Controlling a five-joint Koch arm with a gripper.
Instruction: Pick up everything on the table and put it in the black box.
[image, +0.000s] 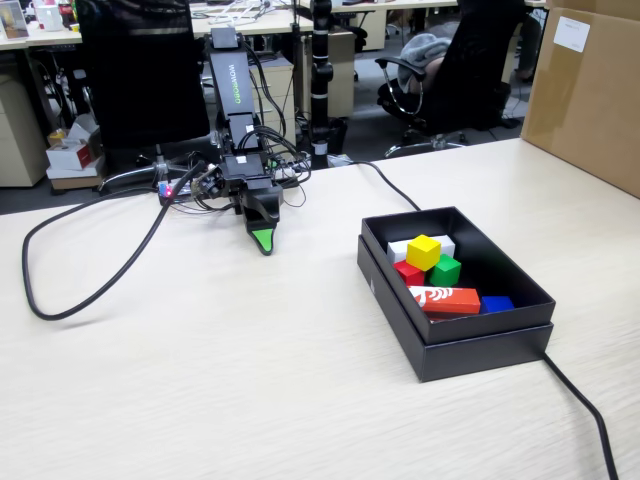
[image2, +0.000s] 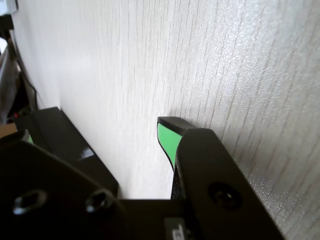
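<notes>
The black box (image: 470, 350) stands on the table at the right of the fixed view. In it lie a yellow cube (image: 423, 251), a green cube (image: 446, 269), a red cube (image: 408, 272), a white block (image: 399, 247), a red-and-white packet (image: 447, 299) and a blue block (image: 496, 303). My gripper (image: 262, 240) rests low on the table left of the box, pointing forward, empty. In the wrist view the gripper (image2: 97, 134) shows a green-padded finger (image2: 167, 137) apart from the other jaw, with bare table and the box's corner (image2: 65, 140) between them.
A thick black cable (image: 90, 290) loops over the table at the left, and another (image: 585, 410) runs off the front right from behind the box. A cardboard carton (image: 590, 90) stands at the far right. Office chairs stand beyond the table's back edge.
</notes>
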